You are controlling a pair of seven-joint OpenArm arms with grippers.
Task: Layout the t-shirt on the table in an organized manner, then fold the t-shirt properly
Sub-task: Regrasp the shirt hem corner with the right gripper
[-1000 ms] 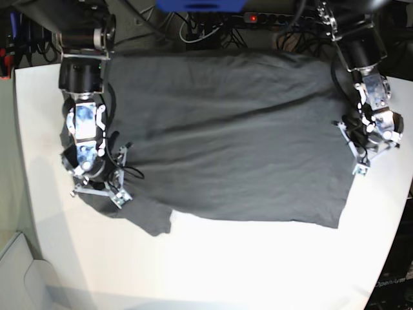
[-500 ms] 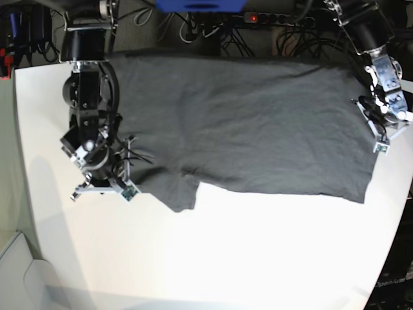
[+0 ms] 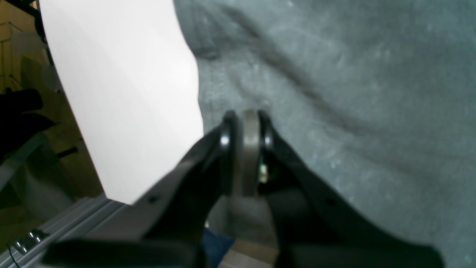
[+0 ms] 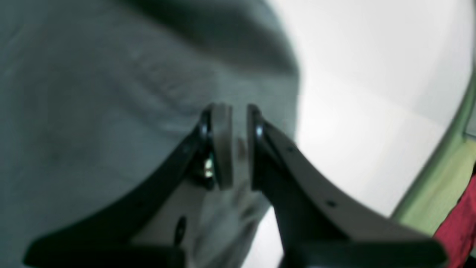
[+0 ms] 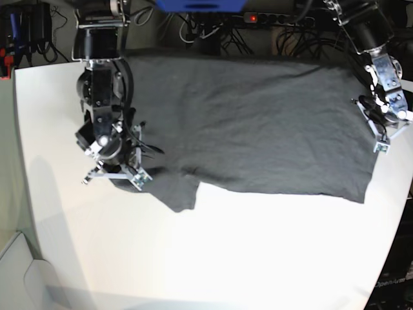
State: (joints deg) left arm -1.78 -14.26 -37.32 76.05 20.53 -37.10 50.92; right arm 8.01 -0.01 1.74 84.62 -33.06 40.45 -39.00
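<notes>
Across the upper half of the base view the t-shirt (image 5: 251, 123) is lying spread wide, a soft charcoal-grey cloth with shallow wrinkles running through it and a fuzzy, slightly mottled weave showing in the wrist views. Its lower hem is slanting down toward the right of the frame, and a short flap, apparently a sleeve, is hanging down at lower left of the cloth. At the cloth's left edge the right gripper (image 5: 115, 177) is hovering over the fabric, its dull grey pads a little apart with no fold between them in the right wrist view. At the far right edge the left gripper (image 5: 381, 143) is pressing its pads tight; whether cloth is caught between them I cannot tell. Both have black curved fingers (image 3: 297, 175) with small screw holes. Under everything the table (image 5: 226, 258) is showing smooth, matte and white, with a rounded edge. Behind it, along the top of the frame, black cables (image 5: 290, 32) are tangling around a power strip with a red light.
</notes>
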